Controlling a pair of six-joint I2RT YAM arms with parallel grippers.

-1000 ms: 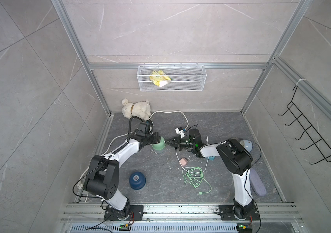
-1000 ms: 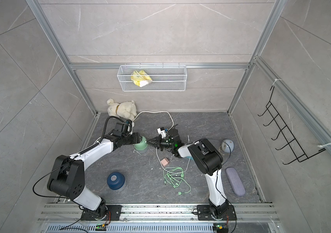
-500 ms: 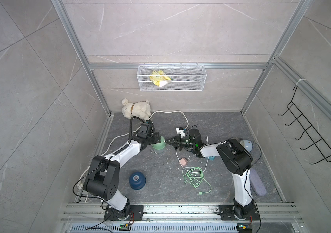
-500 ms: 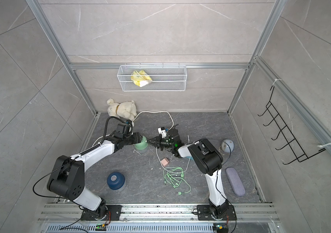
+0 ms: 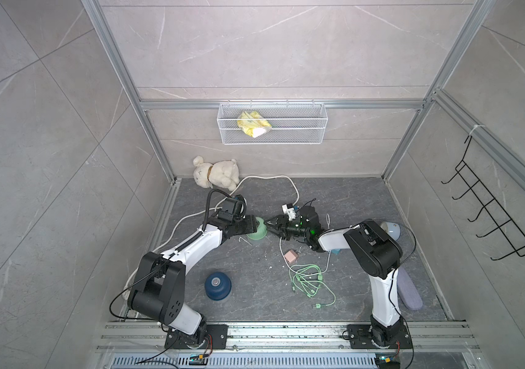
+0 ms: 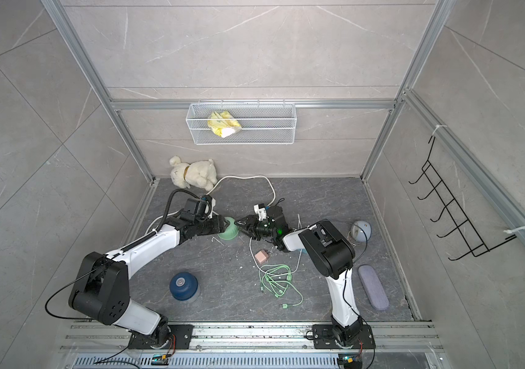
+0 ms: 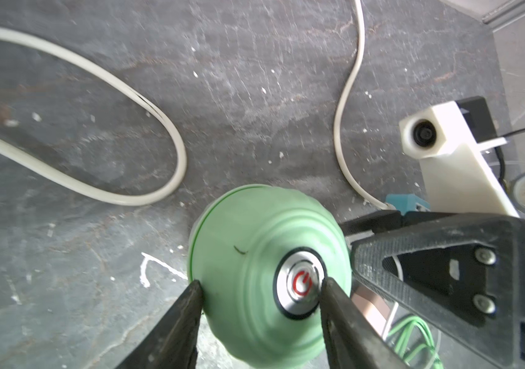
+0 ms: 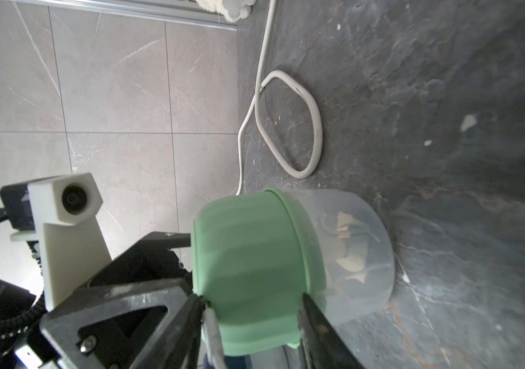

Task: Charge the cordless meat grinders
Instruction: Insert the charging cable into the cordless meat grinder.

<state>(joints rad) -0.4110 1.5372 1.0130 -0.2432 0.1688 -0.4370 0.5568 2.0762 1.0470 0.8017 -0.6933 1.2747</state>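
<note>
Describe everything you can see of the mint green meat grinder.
The mint green meat grinder has a ridged, matte plastic dome, a round metal button bearing a red power symbol, and a clear bowl holding pale scraps. It sits on the dark grey floor between both arms. The left gripper clamps its dome; the right gripper stands open astride its side.

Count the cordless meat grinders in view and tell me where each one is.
2. The mint green grinder is mid-floor, held in the left claw. The navy blue grinder stands alone nearer the front. None appears hidden.
</note>
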